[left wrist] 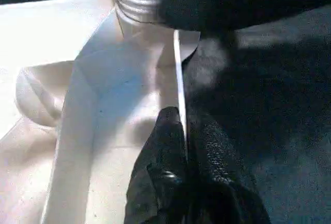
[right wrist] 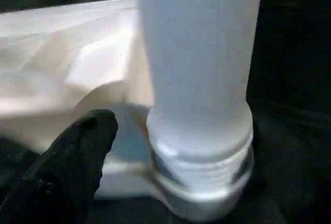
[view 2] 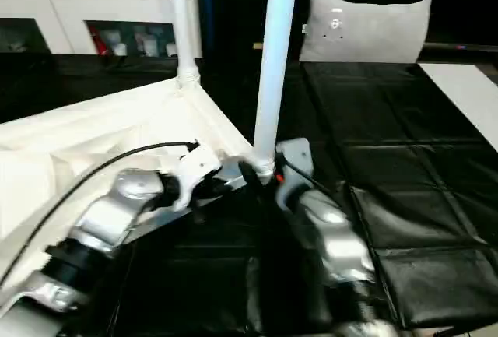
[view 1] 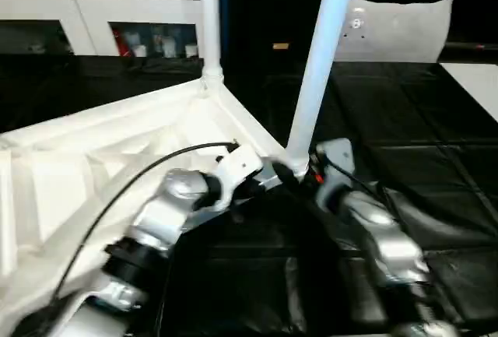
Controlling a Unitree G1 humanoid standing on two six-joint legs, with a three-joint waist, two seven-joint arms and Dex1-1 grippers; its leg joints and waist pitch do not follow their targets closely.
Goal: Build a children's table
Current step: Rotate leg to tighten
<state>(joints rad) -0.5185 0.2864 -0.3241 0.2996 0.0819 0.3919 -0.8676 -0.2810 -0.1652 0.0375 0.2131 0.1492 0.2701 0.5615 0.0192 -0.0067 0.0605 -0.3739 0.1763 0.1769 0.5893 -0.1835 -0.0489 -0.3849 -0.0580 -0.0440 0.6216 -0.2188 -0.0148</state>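
Observation:
The white tabletop (view 1: 93,158) lies upside down on the black mat, its raised rim (left wrist: 177,69) facing up. Two white legs stand upright in corner sockets: one at the far corner (view 1: 208,18), one at the near corner (view 1: 319,64). My left gripper (view 1: 268,175) is shut on the thin rim just beside the near corner, its fingertips (left wrist: 170,141) pinching the edge. My right gripper (view 1: 305,172) sits at the base of the near leg (right wrist: 199,53). It is open, and one black finger (right wrist: 77,157) stands a little apart from the leg's threaded foot.
A grey-white pillow-like bag (view 1: 397,29) leans at the back right. A white cabinet (view 1: 101,18) with shelves stands at the back left. Black padded mats (view 1: 436,142) cover the floor, and a flat white board (view 1: 475,80) lies at the right edge.

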